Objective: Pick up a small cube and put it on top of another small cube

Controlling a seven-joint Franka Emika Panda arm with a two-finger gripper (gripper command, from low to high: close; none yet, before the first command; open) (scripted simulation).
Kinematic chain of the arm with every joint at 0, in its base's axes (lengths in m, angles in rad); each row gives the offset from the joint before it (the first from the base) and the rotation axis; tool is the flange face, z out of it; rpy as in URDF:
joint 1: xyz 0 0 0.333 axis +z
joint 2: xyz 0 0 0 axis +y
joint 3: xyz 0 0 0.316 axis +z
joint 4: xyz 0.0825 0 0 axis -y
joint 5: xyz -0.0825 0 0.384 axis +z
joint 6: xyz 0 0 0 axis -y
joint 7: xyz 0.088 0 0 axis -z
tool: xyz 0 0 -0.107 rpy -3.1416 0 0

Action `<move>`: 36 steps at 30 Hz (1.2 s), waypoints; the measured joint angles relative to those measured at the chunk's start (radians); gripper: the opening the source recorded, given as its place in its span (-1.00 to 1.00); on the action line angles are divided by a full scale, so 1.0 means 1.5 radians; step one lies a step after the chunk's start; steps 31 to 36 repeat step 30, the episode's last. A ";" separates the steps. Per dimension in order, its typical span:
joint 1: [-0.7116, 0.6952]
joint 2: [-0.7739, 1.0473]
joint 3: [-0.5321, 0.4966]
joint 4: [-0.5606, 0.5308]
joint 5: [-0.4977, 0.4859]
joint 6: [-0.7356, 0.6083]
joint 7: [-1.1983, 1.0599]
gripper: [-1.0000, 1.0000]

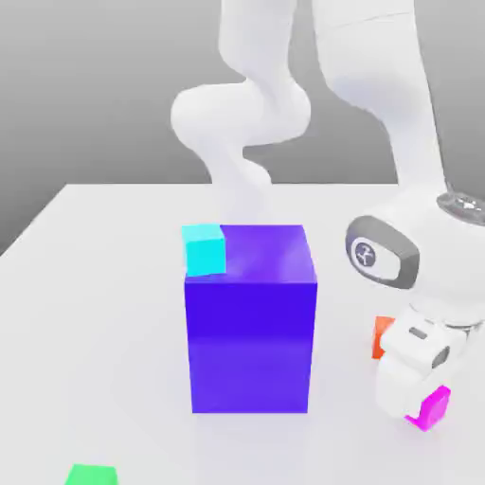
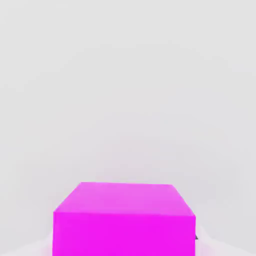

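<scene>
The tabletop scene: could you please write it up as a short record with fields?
arm: one white robot arm, reaching down at the exterior view's right
gripper: closed on the magenta cube, low over the table
large block: blue block, standing on the table
on the block: cyan cube, at a top corner
other cubes: orange cube near the gripper; green cube at the exterior view's bottom edge
stacking: not yet done
</scene>
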 joint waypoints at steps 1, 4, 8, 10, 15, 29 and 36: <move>-0.007 -0.022 0.008 -0.004 0.016 -0.017 -0.010 -1.00; -0.035 -0.035 -0.022 0.015 0.049 -0.046 0.030 -1.00; -0.080 -0.030 -0.078 0.052 0.085 -0.075 0.114 -1.00; -0.101 -0.027 -0.109 0.072 0.102 -0.090 0.157 -1.00; -0.157 -0.016 -0.186 0.121 0.144 -0.128 0.267 -1.00; -0.265 0.096 -0.292 0.208 0.247 -0.112 0.422 1.00; -0.265 0.096 -0.292 0.208 0.247 -0.112 0.422 1.00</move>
